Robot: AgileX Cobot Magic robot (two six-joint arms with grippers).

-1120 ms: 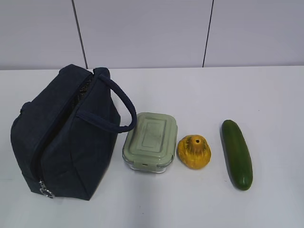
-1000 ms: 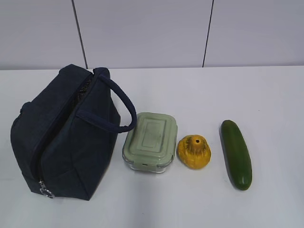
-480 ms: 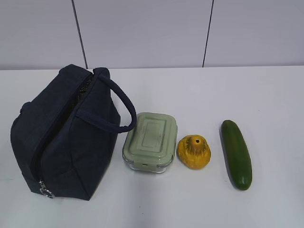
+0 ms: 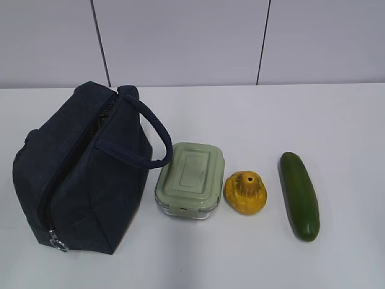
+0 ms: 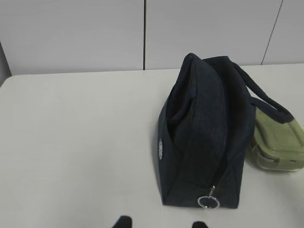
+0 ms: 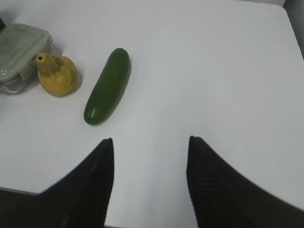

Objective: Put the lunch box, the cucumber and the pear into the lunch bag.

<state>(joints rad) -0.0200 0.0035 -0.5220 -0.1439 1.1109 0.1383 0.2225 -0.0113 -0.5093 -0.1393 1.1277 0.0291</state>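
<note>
Nothing is packed yet. My right gripper (image 6: 149, 145) hangs spread and empty; my left gripper (image 5: 161, 222) likewise. The lunch bag (image 4: 78, 171) sits at nine o'clock, unzipped; the lunch box (image 4: 190, 179), pear (image 4: 245, 192) and cucumber (image 4: 299, 194) wait toward three o'clock.

Navy lunch bag (image 4: 84, 174); sage-lidded lunch box (image 4: 190, 177); yellow-orange pear (image 4: 245, 192); dark green cucumber (image 4: 299, 195).
</note>
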